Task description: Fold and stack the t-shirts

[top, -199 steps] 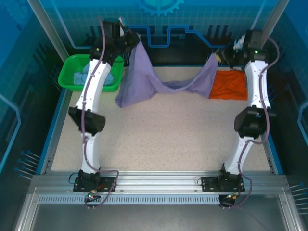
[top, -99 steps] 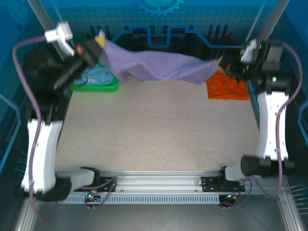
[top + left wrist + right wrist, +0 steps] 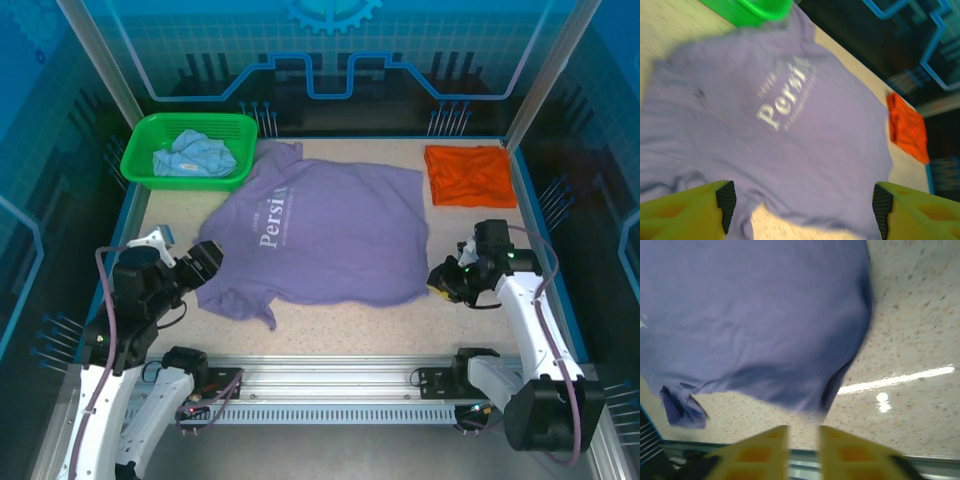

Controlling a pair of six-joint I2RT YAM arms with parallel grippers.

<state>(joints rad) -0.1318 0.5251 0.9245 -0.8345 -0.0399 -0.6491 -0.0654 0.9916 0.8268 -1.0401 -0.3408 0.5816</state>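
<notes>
Purple t-shirt (image 3: 320, 235) lies flat, lettering up, on the middle of the surface (image 3: 340, 325). Left gripper (image 3: 205, 262) spread wide at its near-left corner; right gripper (image 3: 445, 280) slightly parted, holding nothing, beside its near-right edge.

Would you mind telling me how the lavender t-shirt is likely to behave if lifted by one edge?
Probably floppy: the lavender t-shirt lies flat and creased, so it should drape. Likely light, as the cloth looks thin. Pushed, it would probably bunch on the speckled table rather than slide whole.
</notes>
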